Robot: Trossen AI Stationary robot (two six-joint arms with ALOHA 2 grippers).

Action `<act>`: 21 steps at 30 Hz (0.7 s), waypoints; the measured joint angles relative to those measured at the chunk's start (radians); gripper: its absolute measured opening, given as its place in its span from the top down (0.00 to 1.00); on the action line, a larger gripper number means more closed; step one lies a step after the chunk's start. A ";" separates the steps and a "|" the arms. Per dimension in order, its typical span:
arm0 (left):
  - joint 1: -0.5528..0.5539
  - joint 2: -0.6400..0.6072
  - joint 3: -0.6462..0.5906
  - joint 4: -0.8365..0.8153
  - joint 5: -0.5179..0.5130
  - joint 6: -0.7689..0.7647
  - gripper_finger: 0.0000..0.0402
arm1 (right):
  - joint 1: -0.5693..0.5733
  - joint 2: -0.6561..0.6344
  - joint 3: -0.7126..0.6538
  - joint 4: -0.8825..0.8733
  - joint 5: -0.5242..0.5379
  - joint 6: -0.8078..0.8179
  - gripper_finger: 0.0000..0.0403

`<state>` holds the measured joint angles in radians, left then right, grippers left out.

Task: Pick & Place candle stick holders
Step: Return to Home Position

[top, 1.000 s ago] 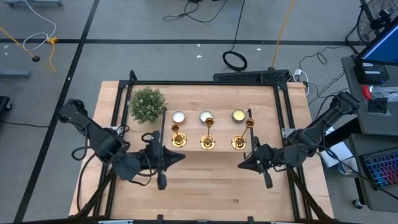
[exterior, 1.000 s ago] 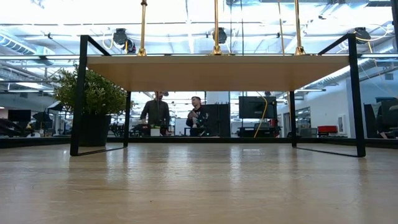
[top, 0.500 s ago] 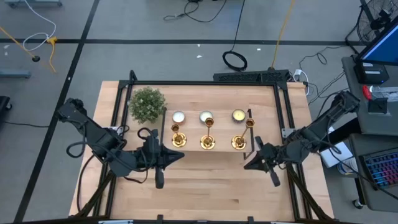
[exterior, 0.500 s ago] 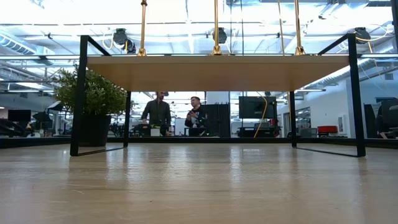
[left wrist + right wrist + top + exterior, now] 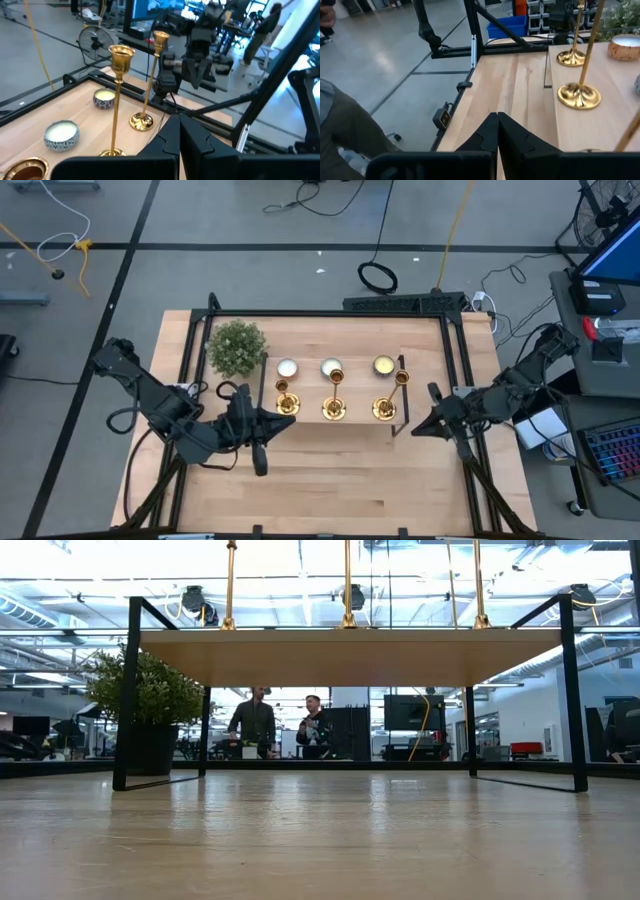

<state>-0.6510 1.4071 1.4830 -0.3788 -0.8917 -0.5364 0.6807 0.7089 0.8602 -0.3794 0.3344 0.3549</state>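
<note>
Nearest the arms' side of the shelf, the left gripper hung just off its left front corner, fingers pressed together on nothing. The right gripper sat off the shelf's right end, likewise closed and empty. Neither touched the shelf or anything on it.

On the shelf's near edge stood the candle holders, three by count, upright in a row and spaced evenly from the left end to the right. From table height, their gold stems rose above the shelf top. Along the shelf's far edge sat three candles in small bowls, one behind each holder. One plant stood on the table just past the shelf's far left corner. Well beyond the shelf, out in the room, two people were standing together.

With all three holders set on the shelf and both grippers empty, the placing looked finished, and the step in hand was judged to be the arms going back to rest. That move called for each arm to pull away from the shelf and fold in. Each had to keep clear of the shelf's thin black legs, since a knock there could have tipped the tall, narrow holders.
</note>
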 joint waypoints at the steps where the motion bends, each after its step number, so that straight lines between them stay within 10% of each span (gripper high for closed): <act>1: 0.001 0.000 0.000 0.008 -0.008 -0.002 1.00 | 0.000 -0.014 -0.015 0.000 0.000 -0.002 1.00; 21: 0.002 0.000 0.000 0.040 -0.088 -0.065 1.00 | -0.003 -0.296 -0.388 0.204 -0.051 -0.006 1.00</act>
<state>-0.6487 1.4075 1.4826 -0.3383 -0.9794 -0.6010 0.6782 0.4129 0.4721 -0.1756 0.2832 0.3491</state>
